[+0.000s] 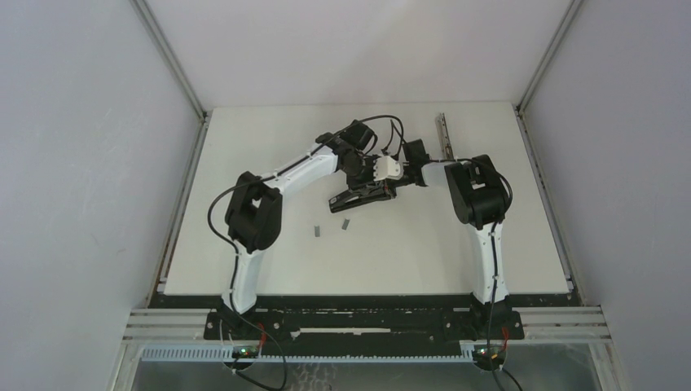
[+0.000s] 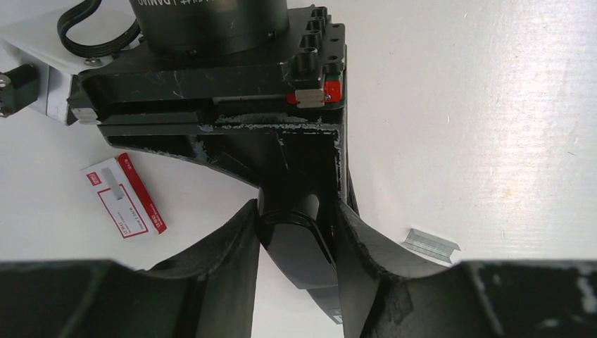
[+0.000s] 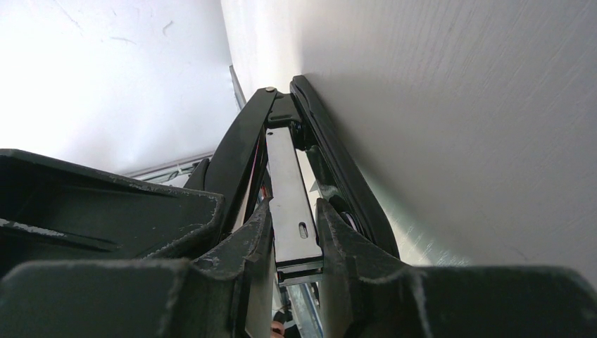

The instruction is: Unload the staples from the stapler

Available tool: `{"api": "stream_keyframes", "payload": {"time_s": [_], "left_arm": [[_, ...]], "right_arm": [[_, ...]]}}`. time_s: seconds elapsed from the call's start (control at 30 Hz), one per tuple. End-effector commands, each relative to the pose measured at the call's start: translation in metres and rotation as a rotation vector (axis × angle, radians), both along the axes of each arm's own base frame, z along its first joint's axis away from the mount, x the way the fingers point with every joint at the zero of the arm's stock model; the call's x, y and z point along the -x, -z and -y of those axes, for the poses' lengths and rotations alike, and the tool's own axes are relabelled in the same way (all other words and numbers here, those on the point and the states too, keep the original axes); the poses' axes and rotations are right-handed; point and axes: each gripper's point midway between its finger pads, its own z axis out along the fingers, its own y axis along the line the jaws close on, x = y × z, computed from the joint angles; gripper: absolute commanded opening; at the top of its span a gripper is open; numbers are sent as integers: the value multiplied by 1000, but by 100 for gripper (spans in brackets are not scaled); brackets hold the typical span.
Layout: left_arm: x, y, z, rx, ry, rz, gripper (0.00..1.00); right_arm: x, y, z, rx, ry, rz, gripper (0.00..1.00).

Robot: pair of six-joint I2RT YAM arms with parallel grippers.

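Observation:
The black stapler (image 1: 350, 201) lies open at mid-table between both arms. My right gripper (image 1: 389, 181) is shut on its shiny metal magazine (image 3: 285, 169), one finger pressing each side. My left gripper (image 2: 296, 205) is shut on the stapler's rounded black end (image 2: 299, 250), and both fingertips (image 2: 250, 218) touch it. Two short grey staples strips rest loose on the table in front of the stapler (image 1: 316, 230) (image 1: 345, 223). One staples strip (image 2: 431, 245) shows beside my left gripper's right finger.
A small red-and-white box (image 2: 123, 193) lies flat on the table behind the left gripper. A long thin metal rail (image 1: 444, 134) lies near the table's back right. Grey walls enclose the white table (image 1: 424, 252) on three sides.

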Motion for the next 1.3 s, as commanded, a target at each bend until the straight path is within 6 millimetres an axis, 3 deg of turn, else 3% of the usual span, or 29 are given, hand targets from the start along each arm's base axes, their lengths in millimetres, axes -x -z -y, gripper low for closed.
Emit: {"api": "stream_keyframes", "payload": {"time_s": [0.0,0.13,0.23,0.47,0.7,0.9,1.27], "left_arm": [[-5,-6,5,-4,25,19,34],[-2,-9,7,6,30,1,14],[-2,-22,5,24,14,14,1],[-11,-71,-28,137,-103,101,0],[-11,-88,-86,151,-239,149,0],[0,-73,-148,109,-346,142,0],[38,-25,-216,-49,-380,70,0]], "right_arm": [[-9,-7,-5,43,13,93,6],[-9,-6,-4,51,10,94,6],[-11,-2,0,62,21,86,6],[-22,2,17,82,63,80,5],[-27,7,27,103,86,86,5],[-30,9,32,115,97,90,5],[-33,10,36,115,108,87,5]]}}
